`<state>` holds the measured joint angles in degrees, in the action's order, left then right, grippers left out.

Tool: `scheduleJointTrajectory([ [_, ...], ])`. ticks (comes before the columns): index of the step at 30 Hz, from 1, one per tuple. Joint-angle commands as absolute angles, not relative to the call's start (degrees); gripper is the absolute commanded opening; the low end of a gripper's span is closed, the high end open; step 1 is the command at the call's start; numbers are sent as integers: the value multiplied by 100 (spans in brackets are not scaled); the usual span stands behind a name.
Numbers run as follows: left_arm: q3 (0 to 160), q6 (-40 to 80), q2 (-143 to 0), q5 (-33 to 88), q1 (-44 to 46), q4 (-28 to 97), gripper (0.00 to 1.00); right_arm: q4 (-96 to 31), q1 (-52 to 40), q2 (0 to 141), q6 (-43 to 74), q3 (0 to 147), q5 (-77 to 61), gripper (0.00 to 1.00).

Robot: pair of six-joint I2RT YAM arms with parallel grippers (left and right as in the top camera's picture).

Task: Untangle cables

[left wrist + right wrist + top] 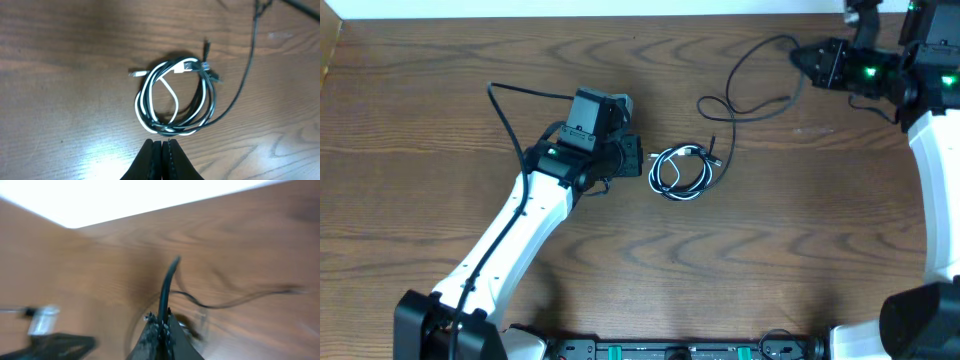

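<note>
A coiled bundle of black and white cables [683,168] lies mid-table; in the left wrist view the bundle [176,102] shows a white cord with small plug ends looped with black cords. One black cable [752,95] runs loose from the bundle up to the far right. My left gripper [638,157] sits just left of the bundle, jaws shut and empty [161,145], touching nothing. My right gripper [804,57] is at the far right, shut partway along that black cable [167,287], with its jaws [161,322] pinching the cord and holding it above the table.
The wooden table [770,250] has its far edge against a white wall [620,8]. The left arm's own thick black wire [510,110] loops over the table behind its wrist. The right arm [935,170] stands along the right side.
</note>
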<state>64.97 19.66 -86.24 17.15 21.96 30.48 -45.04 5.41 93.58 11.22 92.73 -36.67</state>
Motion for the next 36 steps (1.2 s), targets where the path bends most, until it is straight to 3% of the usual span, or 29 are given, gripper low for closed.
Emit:
scheduleJointTrajectory([
  [1, 6495, 2112, -8748, 1579, 2182, 3085, 8, -4945, 552, 9467, 1024, 9290, -1378, 1],
  [3, 6495, 2112, -8818, 1577, 2182, 3072, 7, -5288, 552, 9657, 1028, 9284, -768, 1],
  [10, 6495, 2108, -8873, 1577, 2182, 3085, 8, -5839, 543, 10628, 1194, 9273, -718, 2],
  [15, 6495, 2102, -8873, 1573, 2180, 3085, 8, -5881, 541, 11198, 1194, 9273, -720, 18],
  [16, 6495, 2071, -8873, 1570, 2180, 3083, 8, -5863, 541, 11288, 1194, 9273, -720, 27],
  [17, 6495, 2012, -8873, 1483, 2180, 3083, 8, -5830, 543, 11386, 1194, 9273, -720, 57],
  [18, 6495, 2001, -8873, 1374, 2180, 3085, 8, -5800, 543, 11424, 1194, 9273, -720, 73],
  [19, 6495, 2001, -8873, 1264, 2180, 3092, 8, -5763, 543, 11426, 1194, 9275, -720, 82],
  [21, 6495, 2003, -8873, 1122, 2180, 3096, 8, -5730, 561, 11391, 1194, 9345, -731, 89],
  [26, 6495, 2001, -8873, 1083, 2180, 3079, 9, -5863, 528, 11159, 1063, 9929, -1004, 91],
  [27, 6495, 2001, -8873, 1083, 2180, 3081, 15, -5918, 513, 11100, 1066, 10047, -1007, 91],
  [33, 6495, 2001, -8873, 1083, 2180, 3083, 17, -6292, 336, 10836, 1059, 10479, -1109, 92],
  [34, 6495, 2001, -8873, 1083, 2180, 3085, 22, -6348, 292, 10801, 991, 10479, -1111, 93],
  [36, 6495, 2003, -8873, 1083, 2180, 3085, 23, -6506, 196, 10768, 766, 10479, -1293, 93],
])
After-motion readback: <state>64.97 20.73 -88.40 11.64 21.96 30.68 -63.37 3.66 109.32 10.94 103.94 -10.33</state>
